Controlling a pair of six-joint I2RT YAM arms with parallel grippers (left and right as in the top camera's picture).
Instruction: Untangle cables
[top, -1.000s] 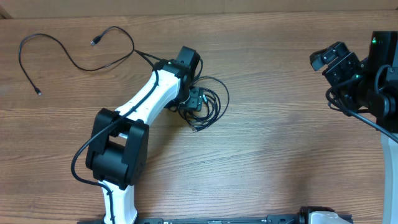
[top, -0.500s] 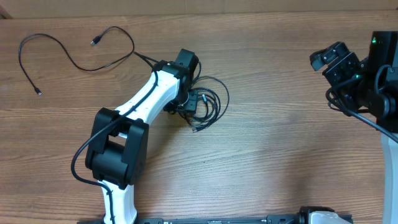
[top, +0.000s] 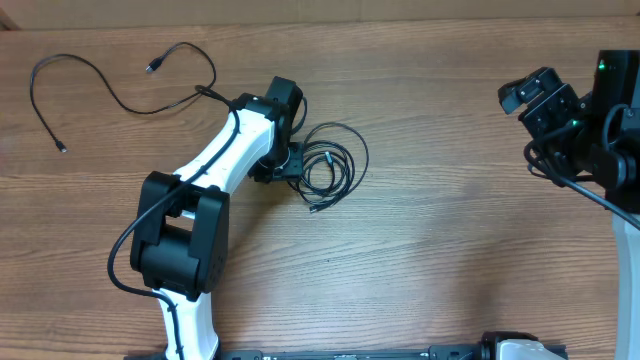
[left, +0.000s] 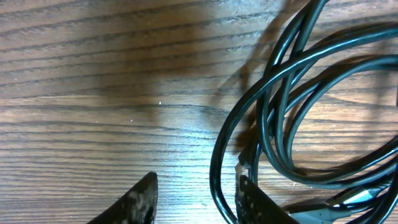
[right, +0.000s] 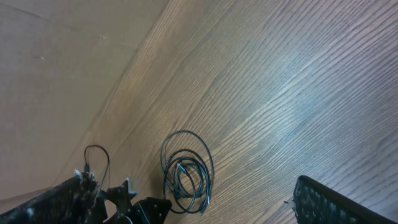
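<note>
A: Starting with the left gripper. Partly open, clamping nothing. Straddles the outer strand of the cable bundle, with one finger over bare wood and the other inside the coil.

B: Agreed. Placing the bundle a bit left of the table's middle, closer to the far edge than the near one. Direction from the tool?

A: Spreads off to the gripper's right, toward the right edge. Reaches only that left rim of the coil with the fingers.

B: Axis of the strand?

A: Runs across the closing line, front to back between the fingers, so probably pinches square if closed. Cannot tell which cord, though; too tangled to separate by eye.

B: Nearer arm?

A: Left, easily. Logging the right gripper as wide open, holding nothing, parked by the right edge, well apart from the bundle.

B: Noting also the loose cable laid out at the far left corner, apart from the coil, plug ends free.

A: So likely calls for a pull leftward, away from the coil's bulk, toward that corner. Risks dragging the whole bundle instead of one loop.
</note>
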